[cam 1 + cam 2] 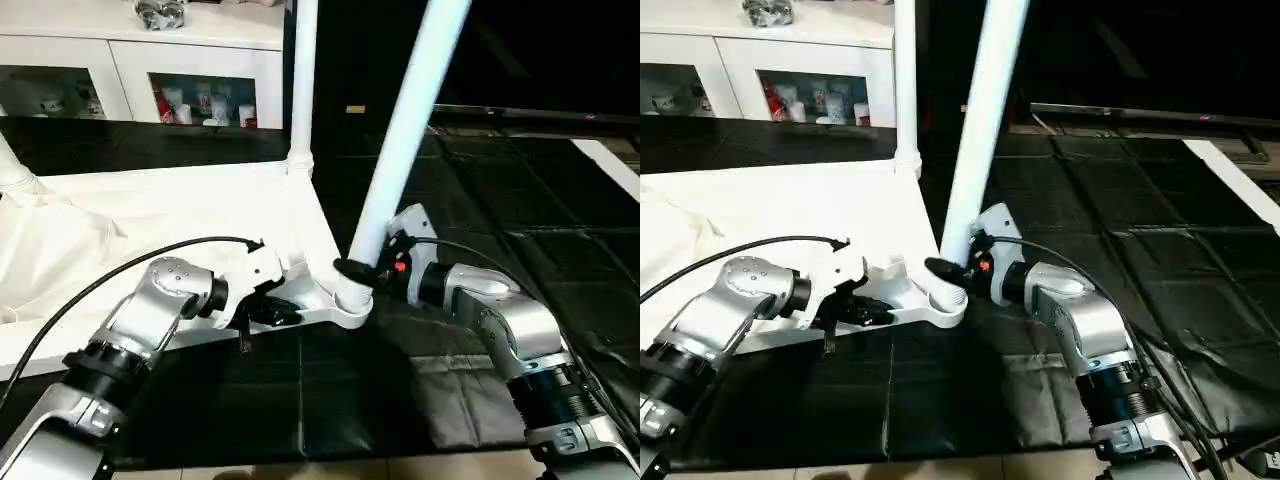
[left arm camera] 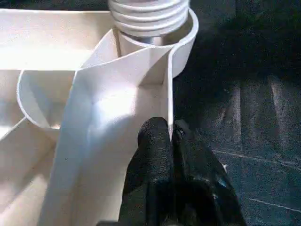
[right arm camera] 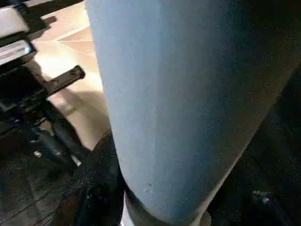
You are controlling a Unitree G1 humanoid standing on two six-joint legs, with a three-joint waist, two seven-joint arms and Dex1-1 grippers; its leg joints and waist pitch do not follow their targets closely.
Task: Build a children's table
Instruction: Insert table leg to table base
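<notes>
Tabletop [image 1: 200, 215] lies underside up on the black mat [image 1: 400, 390], its near corner socket [image 1: 352, 300] at the edge. Left gripper [image 2: 170, 134] pinches the thin rim wall [image 2: 168, 84] just beside that socket, fingers nearly together. Right gripper [image 1: 365, 272] clasps the tilted leg [image 1: 405, 140] low above the socket. Another leg [image 1: 301, 80] stands upright at the far corner. Bare mat spreads to the right.

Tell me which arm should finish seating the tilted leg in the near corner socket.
Right. The right gripper already clamps the tilted leg just above the corner socket. The left gripper is shut on the tabletop's rim, steadying it.
</notes>
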